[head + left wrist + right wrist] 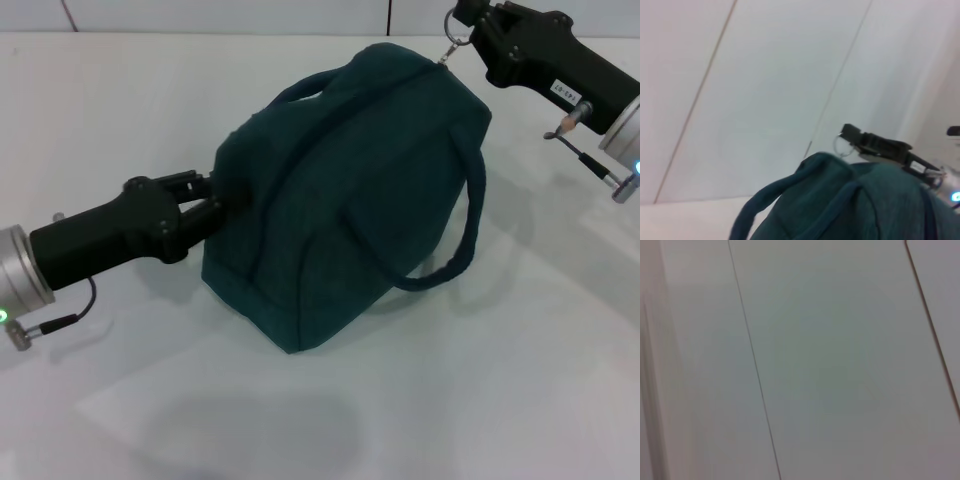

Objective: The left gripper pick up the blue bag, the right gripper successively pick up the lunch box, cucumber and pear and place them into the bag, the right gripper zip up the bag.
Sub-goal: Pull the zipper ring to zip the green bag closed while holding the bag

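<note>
Left pincer (212, 203) is slightly open against the fabric at the left end of the blue bag (350, 190), its black body reaching in from the lower left of the head view with the silver wrist at the frame edge. Right pincer (462, 22) sits at the bag's far upper right corner, clamped on the metal ring pull (455, 48) of the zipper; the ring hangs just below its tips and meets the top seam of the bag. The blue bag rests on the white worktop (520, 400) between the two arms, zipped shut along its top, tilted toward the left arm. One padded handle (470, 235) droops over the near right side; the other handle (305, 88) arches above the far top edge. From the left wrist view, the bag (840, 205) fills the lower frame, with the right pincer (846, 134) and ring pull (842, 145) visible beyond it. The right wrist view shows only pale wall panels (830, 365).
</note>
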